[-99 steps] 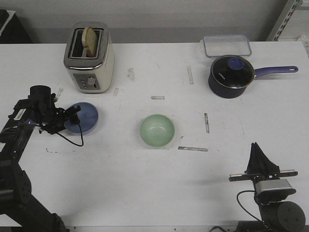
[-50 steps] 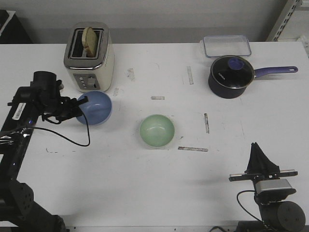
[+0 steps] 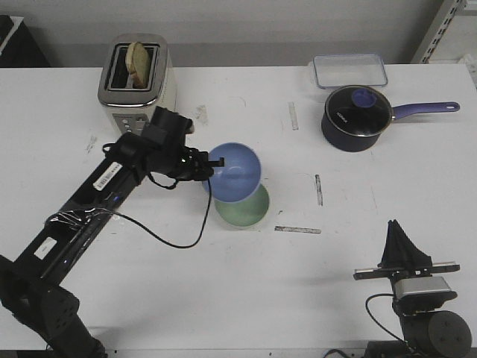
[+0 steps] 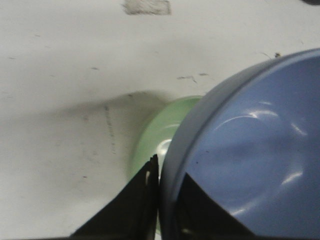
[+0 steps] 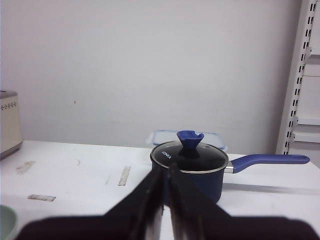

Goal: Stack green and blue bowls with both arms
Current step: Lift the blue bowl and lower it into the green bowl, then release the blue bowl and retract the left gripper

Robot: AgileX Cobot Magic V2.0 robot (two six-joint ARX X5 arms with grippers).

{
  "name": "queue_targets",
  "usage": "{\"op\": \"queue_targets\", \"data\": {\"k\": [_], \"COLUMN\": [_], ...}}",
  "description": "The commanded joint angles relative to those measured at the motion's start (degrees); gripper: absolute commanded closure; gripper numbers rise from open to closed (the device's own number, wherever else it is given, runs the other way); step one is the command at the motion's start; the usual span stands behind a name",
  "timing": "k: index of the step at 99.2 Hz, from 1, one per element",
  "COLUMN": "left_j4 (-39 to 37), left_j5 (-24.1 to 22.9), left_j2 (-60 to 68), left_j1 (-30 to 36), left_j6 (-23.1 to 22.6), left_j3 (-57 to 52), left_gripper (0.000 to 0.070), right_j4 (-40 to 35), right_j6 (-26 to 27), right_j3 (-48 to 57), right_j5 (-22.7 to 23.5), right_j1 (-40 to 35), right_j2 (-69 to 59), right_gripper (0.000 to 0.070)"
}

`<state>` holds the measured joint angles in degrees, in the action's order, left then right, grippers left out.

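My left gripper (image 3: 210, 168) is shut on the rim of the blue bowl (image 3: 234, 172) and holds it tilted above the green bowl (image 3: 250, 211), which sits on the white table (image 3: 223, 291) and is partly covered. In the left wrist view the blue bowl (image 4: 250, 150) fills one side, its rim pinched between the black fingers (image 4: 142, 200), with the green bowl (image 4: 160, 135) just beneath. My right gripper (image 3: 402, 242) rests at the near right edge, shut and empty, far from both bowls; a sliver of the green bowl (image 5: 6, 222) shows in its wrist view.
A cream toaster (image 3: 138, 86) with bread stands at the back left. A dark purple saucepan (image 3: 358, 115) with a glass lid and a clear lidded box (image 3: 350, 69) are at the back right. Tape marks dot the table.
The left arm has carried the blue bowl from beside the toaster rightward to above the green bowl, lifting and tilting it. The right arm has not moved.
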<state>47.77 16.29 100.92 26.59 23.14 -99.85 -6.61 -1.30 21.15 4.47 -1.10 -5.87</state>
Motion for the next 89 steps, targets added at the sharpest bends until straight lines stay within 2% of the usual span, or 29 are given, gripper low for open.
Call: {"op": "queue_targets", "data": {"k": [1,17,41,54,68,82,89], "left_j4": [-0.31,-0.2,-0.26,-0.2,0.68,0.61,0.59], "left_j5": [0.07,0.0,-0.46,-2.05,-2.58,-2.58,-2.58], "left_j2": [1.64,4.81,8.85,8.81,8.48,7.17,5.75], "left_j1": [1.77,5.53,6.49,6.67,6.67,6.64,6.64], "left_j6": [1.22,1.2,1.66,1.86,1.84,1.86,1.84], "left_j3": [-1.14,-1.11,-1.11,-1.11,-1.11,-1.11,-1.11], "left_gripper": [0.0699,0.0698,0.068,0.0563,0.0552,0.0404,0.0373], "right_j4": [0.57,0.57,0.57,0.57,0.57,0.57,0.57], "right_j6": [-0.26,-0.26,-0.26,-0.26,-0.26,-0.26,-0.26], "right_j3": [0.26,0.26,0.26,0.26,0.26,0.26,0.26], "right_j5": [0.0,0.0,-0.02,0.0,0.0,0.0,0.0], "right_j1": [-0.07,-0.07,-0.07,-0.07,-0.07,-0.07,-0.07], "right_j2": [0.22,0.22,0.22,0.22,0.22,0.22,0.22], "right_gripper": [0.0694,0.0694,0.0694,0.0694,0.0694,0.0694,0.0694]}}
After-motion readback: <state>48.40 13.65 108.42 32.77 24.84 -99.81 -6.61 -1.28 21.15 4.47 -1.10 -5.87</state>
